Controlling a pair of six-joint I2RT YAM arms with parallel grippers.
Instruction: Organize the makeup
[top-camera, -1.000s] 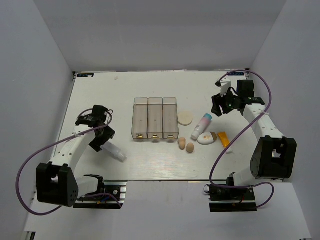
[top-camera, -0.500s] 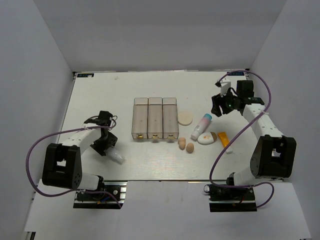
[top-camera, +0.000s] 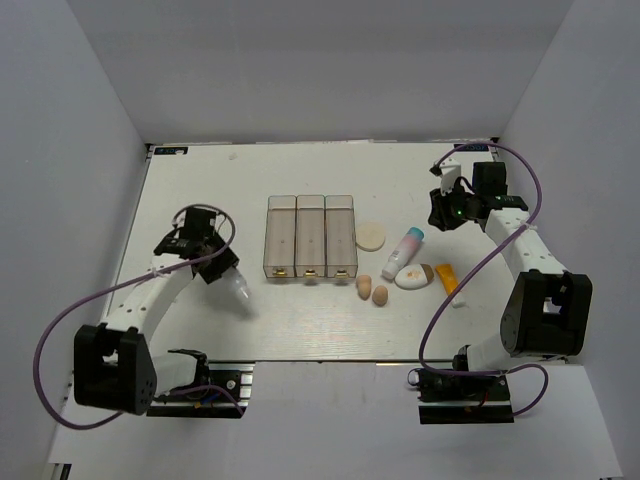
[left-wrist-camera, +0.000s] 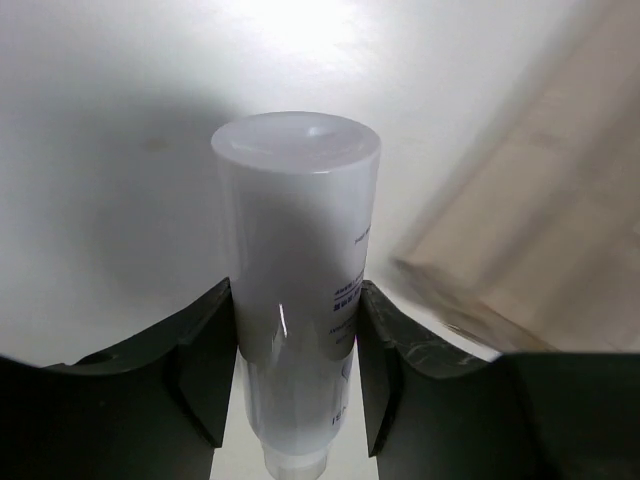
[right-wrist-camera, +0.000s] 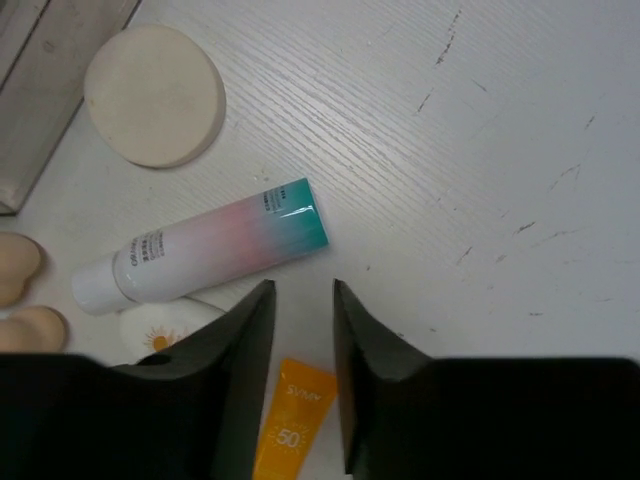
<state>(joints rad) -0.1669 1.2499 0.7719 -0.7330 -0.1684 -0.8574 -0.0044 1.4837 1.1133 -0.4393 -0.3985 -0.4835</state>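
Left of the clear bins (top-camera: 311, 236), the left gripper (top-camera: 213, 266) is clenched on the white tube (top-camera: 238, 288), gripping it behind its middle with the capped end jutting out over the table (top-camera: 200, 180), so that long overhang could pivot or slip when tilted toward a bin.

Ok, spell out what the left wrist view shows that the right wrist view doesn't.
Only the left wrist view: the white tube, clamped between the fingers of the left pincer.

Only the right wrist view: the cream round puff, the white bottle with its pink band, the orange tube, the white oval compact, two tan sponges at the left edge, and the right pincer, open above the table.

Both: the white table and part of the clear bins, blurred in the left wrist view.
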